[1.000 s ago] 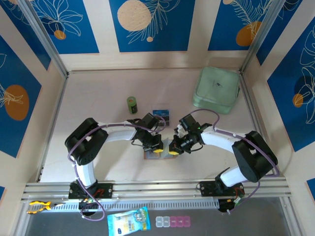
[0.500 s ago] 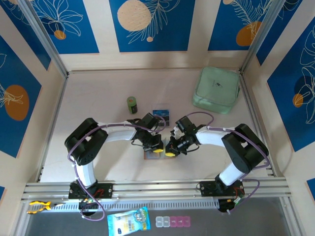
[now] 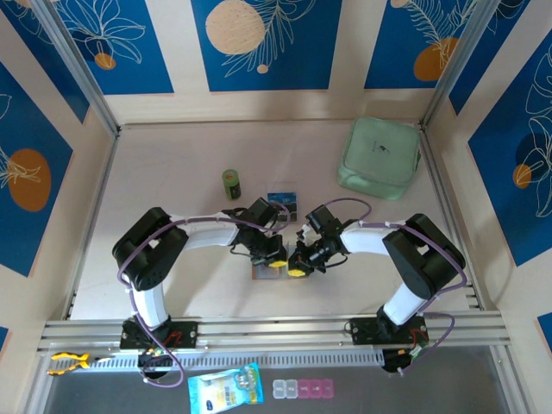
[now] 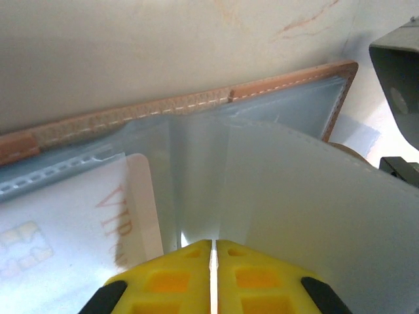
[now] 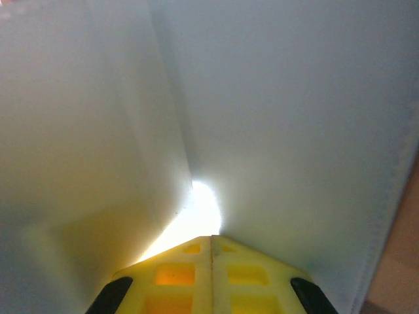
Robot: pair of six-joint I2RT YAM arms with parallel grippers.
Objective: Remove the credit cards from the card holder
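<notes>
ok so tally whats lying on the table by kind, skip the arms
card holder: 1
loose card: 1 (could be a stack, too small to tell)
small green can: 1
mint-green case: 1
total: 4

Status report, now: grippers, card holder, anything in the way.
Left gripper shut on card holder pocket leaf. Right gripper shut on its lining. Pink VIP card sleeved; dark card out on table. Grippers crowd each other.
</notes>
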